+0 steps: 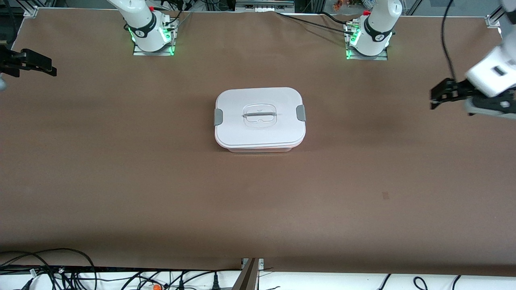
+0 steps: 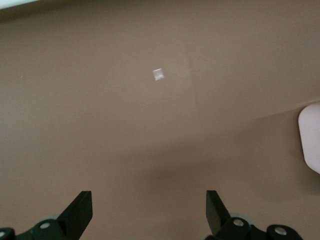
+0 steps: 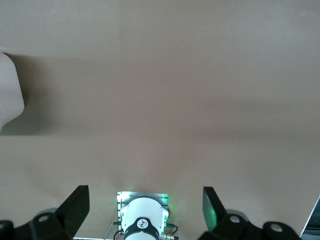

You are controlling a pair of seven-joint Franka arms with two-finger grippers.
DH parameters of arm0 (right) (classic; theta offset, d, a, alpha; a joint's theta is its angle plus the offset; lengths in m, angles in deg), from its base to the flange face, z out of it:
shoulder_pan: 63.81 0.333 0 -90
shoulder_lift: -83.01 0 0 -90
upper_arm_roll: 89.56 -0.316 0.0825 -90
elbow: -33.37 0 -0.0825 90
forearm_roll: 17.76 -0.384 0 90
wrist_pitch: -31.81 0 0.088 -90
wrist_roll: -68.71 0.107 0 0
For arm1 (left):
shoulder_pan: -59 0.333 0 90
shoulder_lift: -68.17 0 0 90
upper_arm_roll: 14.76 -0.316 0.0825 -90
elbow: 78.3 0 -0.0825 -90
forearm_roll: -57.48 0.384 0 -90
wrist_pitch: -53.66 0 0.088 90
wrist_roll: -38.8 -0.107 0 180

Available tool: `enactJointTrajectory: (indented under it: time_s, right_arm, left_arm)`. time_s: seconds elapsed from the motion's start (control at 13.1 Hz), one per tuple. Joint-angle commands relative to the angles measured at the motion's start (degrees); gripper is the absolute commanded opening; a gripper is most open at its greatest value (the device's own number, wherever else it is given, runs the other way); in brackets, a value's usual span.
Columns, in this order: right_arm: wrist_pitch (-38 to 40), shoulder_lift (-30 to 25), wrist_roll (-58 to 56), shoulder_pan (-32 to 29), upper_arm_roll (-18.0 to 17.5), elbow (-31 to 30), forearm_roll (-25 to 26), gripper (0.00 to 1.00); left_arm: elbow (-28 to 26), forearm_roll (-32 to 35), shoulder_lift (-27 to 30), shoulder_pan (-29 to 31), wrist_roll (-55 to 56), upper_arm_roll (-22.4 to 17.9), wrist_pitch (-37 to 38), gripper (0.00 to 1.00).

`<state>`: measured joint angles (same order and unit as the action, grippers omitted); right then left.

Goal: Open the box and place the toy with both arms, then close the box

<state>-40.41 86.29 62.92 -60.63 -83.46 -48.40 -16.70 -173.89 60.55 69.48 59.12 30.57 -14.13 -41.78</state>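
Front view is showing the box point(image 1: 260, 119) sitting shut in the middle of the brown table point(image 1: 121, 181), its white lid on and both grey side clips point(image 1: 218, 117) lying against its ends. No toy is showing in any view. The left gripper point(image 1: 437, 96) is hanging over bare table at the left arm's end, well apart from the box, its jaws standing wide with nothing between them; the right gripper point(image 1: 44, 66) is hanging over the right arm's end, likewise spread and empty. Each wrist view is catching only a white corner of the box at its edge. Judging by this, the job is looking done: the box is shut again, probably with the toy inside, and neither arm is needing to travel inward to it any more.
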Motion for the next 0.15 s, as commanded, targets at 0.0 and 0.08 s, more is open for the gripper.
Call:
enactJointTrajectory:
  time_s: [0.0, 0.08]
  right_arm:
    - [-0.5, -0.6, 0.4, -0.2, -0.1, -0.8, 0.2, 1.00]
    - [-0.5, -0.6, 0.4, -0.2, -0.1, -0.8, 0.3, 1.00]
  left_arm:
    - [-2.8, -1.0, 1.9, -2.1, 1.5, -2.6, -1.5, 1.00]
    - [-2.7, -1.0, 1.9, -2.1, 1.6, -2.7, -1.5, 1.00]
